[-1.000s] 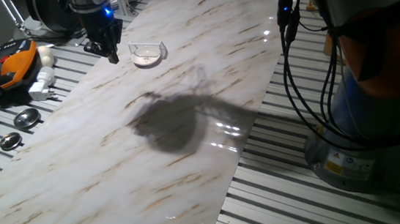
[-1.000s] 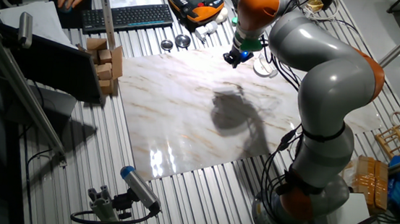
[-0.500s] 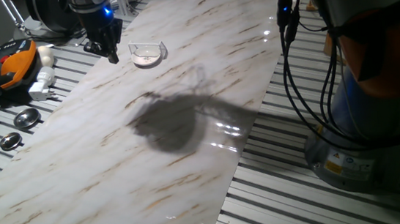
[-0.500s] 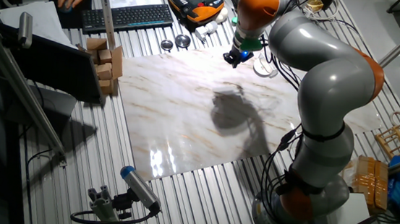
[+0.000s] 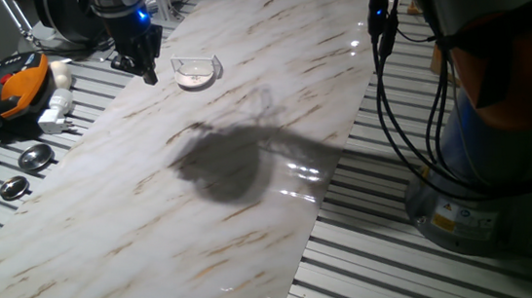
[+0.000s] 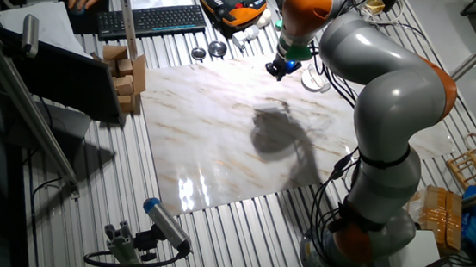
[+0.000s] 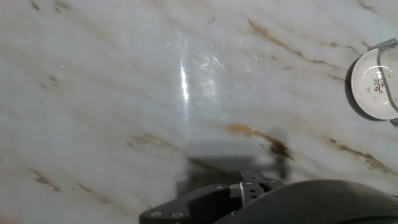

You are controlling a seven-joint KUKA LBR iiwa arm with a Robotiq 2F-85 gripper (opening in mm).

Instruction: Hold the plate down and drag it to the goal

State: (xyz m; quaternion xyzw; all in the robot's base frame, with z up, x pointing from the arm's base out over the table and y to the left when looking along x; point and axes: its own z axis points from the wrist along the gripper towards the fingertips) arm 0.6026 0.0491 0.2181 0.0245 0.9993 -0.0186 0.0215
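Here the white, brown-specked plate (image 7: 373, 84) lies flat; gripper (image 5: 149, 75) fingers' spread unclear.

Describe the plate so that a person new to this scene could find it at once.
Start from the marble board and go to its far corner, beside the gripper. There the plate lies inside a clear bracket. It is white with specks at its centre, unlike the grey metal discs off the board.
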